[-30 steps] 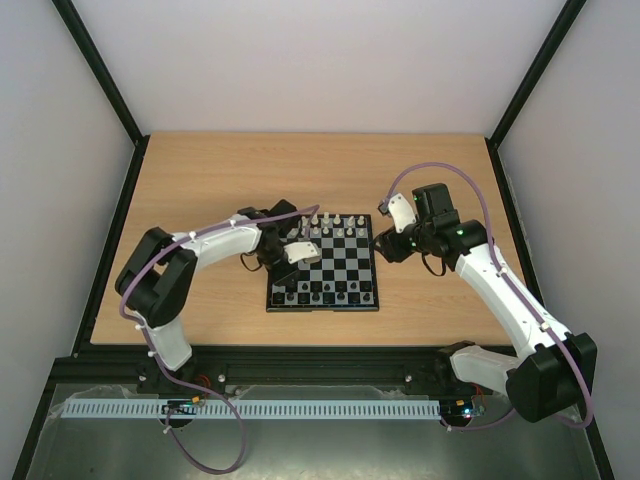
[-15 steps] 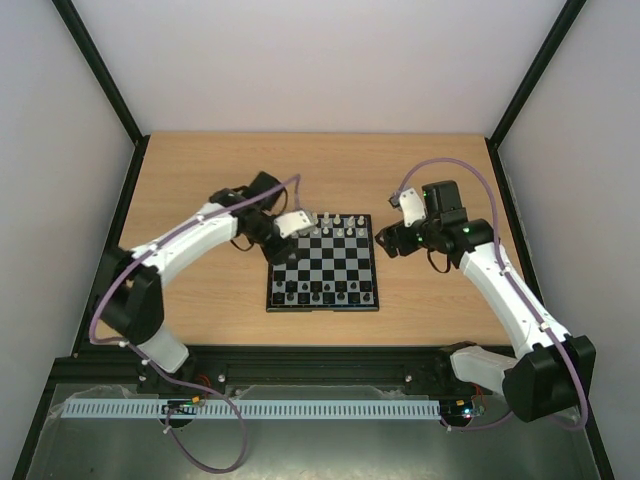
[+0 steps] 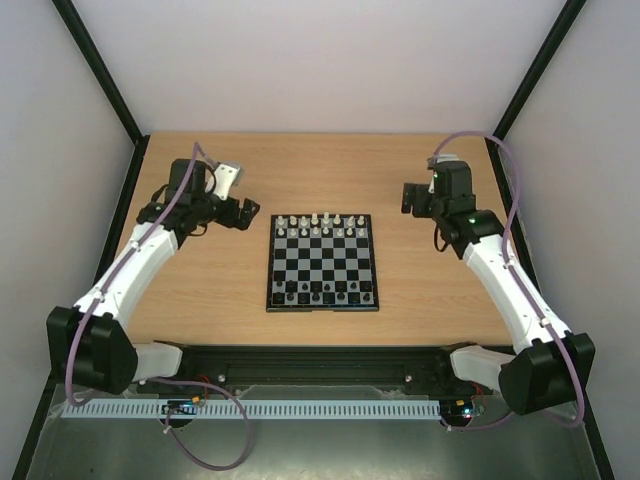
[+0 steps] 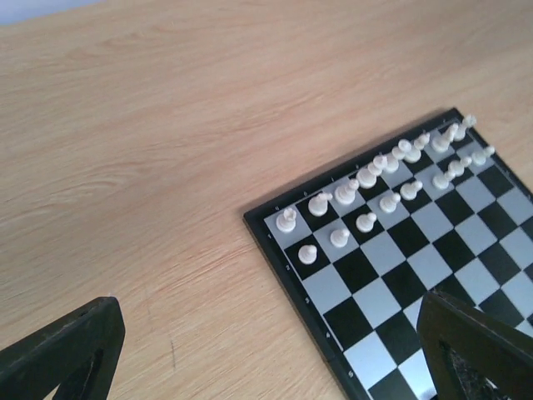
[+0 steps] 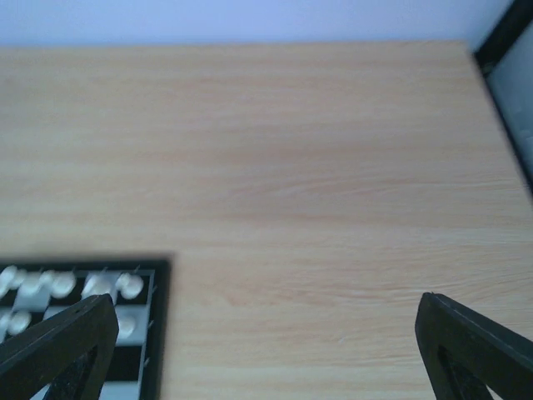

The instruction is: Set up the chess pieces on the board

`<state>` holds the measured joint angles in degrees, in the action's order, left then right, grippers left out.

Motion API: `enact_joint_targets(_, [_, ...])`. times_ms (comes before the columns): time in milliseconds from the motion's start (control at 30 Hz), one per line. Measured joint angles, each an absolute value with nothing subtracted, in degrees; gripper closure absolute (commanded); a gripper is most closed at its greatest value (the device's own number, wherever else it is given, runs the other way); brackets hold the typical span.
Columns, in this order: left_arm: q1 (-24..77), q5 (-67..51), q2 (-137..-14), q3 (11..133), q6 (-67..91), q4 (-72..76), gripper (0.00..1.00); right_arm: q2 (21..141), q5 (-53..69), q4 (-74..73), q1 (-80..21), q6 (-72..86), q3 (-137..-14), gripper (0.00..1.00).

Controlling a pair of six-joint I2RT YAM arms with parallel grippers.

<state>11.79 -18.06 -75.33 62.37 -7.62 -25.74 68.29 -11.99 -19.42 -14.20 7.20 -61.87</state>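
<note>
Pale walls close in a wooden surface [image 3: 200,300], and at its middle lies the chessboard [image 3: 322,262], square to the near edge. Nothing here is a container in the strict sense. The board is the only thing that carries anything. On it the white pieces [image 3: 322,222] stand in two rows along its 12 o'clock edge, and the black pieces [image 3: 322,292] stand in two rows along its 6 o'clock edge. The four ranks between them are bare. In the left wrist view the white rows look complete, one piece to a square. The black rows are too small in the top view to count.

The left pincer [image 3: 240,192] hangs over bare wood at about 10 o'clock from the board, well apart from it. Its jaws are spread wide with nothing between them. The right pincer [image 3: 425,180] hangs at about 2 o'clock, also well apart, and it too is wide open and holds nothing. Its wrist view shows plain wood between the fingers, with only a corner of the board at 8 o'clock.

No stray piece shows on the wood in any view, so the set-up appears to be at or very near its end, and neither arm is engaged with a piece. The next move probably calls only for a check of the black ranks. If one piece sits off its square, that means a narrow, careful pinch from above, since the neighbours stand just beside each other and a wide jaw could topple them. Otherwise the arms can go to rest.
</note>
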Motion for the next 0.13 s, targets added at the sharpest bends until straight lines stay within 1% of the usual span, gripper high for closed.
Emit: enact_joint_targets(133, [9.82,-16.8,-72.71,59.09,-3.27,-21.91,0.01,67.9,-17.96,-17.39,-14.09,9.89,-62.17,0.01])
